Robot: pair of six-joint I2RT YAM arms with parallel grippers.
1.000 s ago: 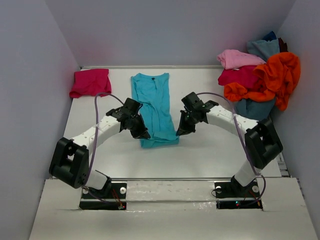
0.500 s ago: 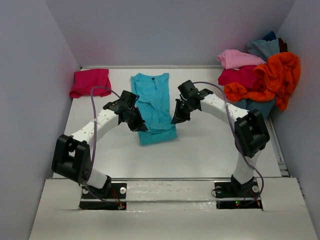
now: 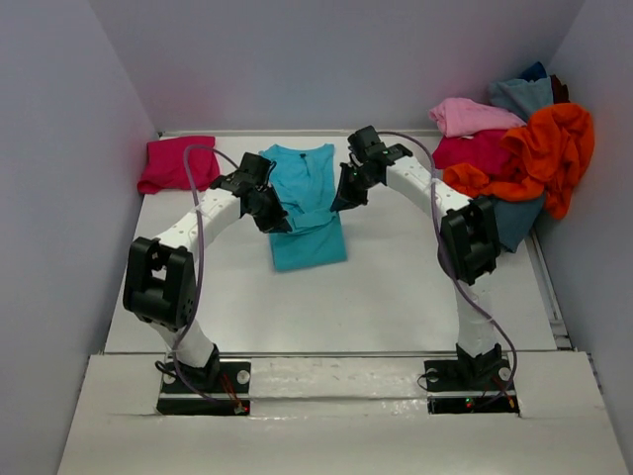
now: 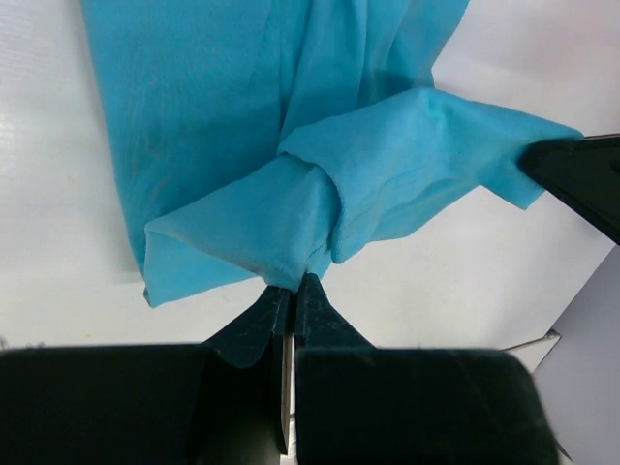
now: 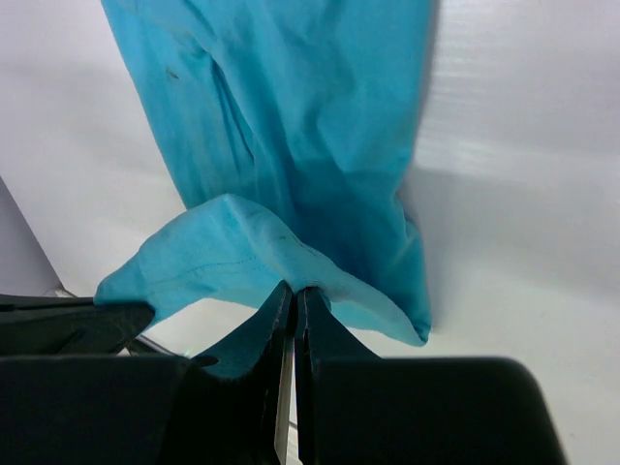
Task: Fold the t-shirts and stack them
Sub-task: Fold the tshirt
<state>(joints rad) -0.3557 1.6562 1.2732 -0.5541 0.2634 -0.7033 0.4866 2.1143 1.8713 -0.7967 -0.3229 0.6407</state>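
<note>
turquoise t-shirt point(image 3: 309, 183) lies mid table point(image 3: 415, 287), collar at far end, near hem lifted. left gripper point(image 4: 293, 287) and right gripper point(image 5: 294, 291) each pinch a hem corner, jaws fully closed; cloth inside the jaws is hidden. magenta-pink t-shirt point(image 3: 180, 162) folded far left. pile point(image 3: 514, 148) far right, lower shirts mostly buried.

turquoise t-shirt point(image 4: 194, 97) — soft matt cloth, lightly creased, table point(image 4: 436, 281) — smooth white, faintly glossy, left gripper point(image 4: 293, 284) matt black plastic

At least six t-shirts point(image 3: 309, 183), two arms point(image 3: 196, 223)
</note>
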